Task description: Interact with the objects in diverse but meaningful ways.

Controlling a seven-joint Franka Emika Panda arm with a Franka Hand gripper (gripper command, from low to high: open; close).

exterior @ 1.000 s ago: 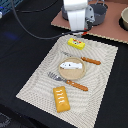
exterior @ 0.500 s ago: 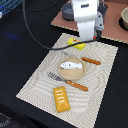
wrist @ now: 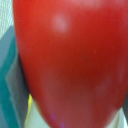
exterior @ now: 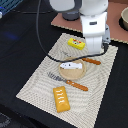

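woven placemat on dark table; fork and knife flank wooden plate.

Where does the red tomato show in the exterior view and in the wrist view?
Exterior view: the red tomato is not visible; the white arm covers the spot above the striped placemat.
Wrist view: the red tomato fills nearly the whole picture.
Shared landmark: probably the yellow rectangular packet, which may be the yellow sliver at the tomato's edge.

The tomato fills the wrist view — blurred, edges cropped — tool partly seen.
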